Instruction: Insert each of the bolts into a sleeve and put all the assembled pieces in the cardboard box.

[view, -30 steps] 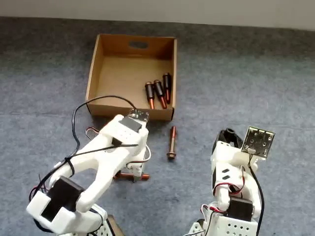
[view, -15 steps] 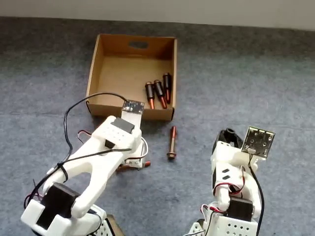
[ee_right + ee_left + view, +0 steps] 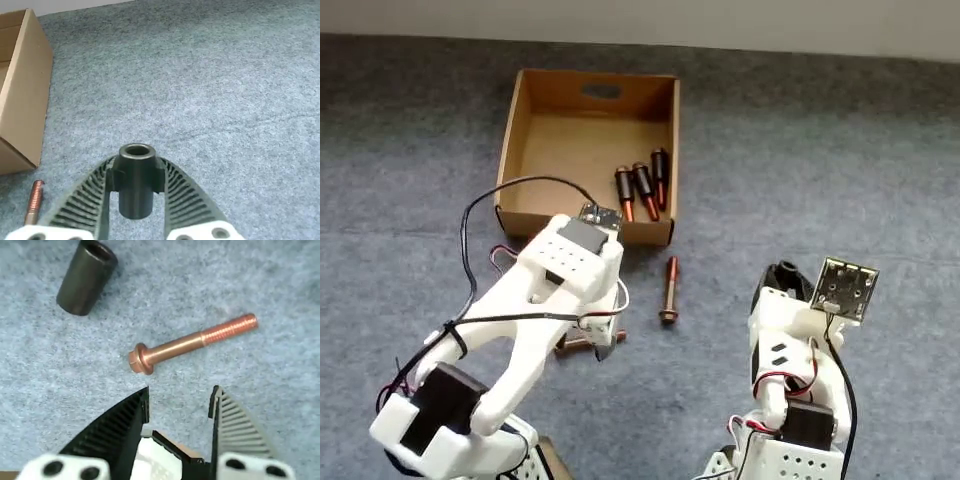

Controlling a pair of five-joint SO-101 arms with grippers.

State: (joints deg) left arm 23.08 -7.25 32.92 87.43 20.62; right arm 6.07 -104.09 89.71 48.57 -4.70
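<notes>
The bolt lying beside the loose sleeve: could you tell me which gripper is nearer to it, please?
Left. The left gripper hangs open right by the bolt; the right gripper is well off to the side, shut on another sleeve.

From above, left arm (image 3: pixel 560 300) lies over bolt (image 3: pixel 616 338) at 7 o'clock from loose bolt (image 3: pixel 669 290): shank masked, copper ends alone peeking out. Free sleeve (image 3: pixel 86 277) beside it wholly under that arm. Right arm tip (image 3: pixel 785 272): dark lump, too small to tell held sleeve (image 3: pixel 136 200) from right pincer (image 3: pixel 136 167). Right wrist view: loose bolt's head and much of cardboard box (image 3: pixel 22 90) cut by frame edge. Arm bases run off at 6 o'clock.
</notes>
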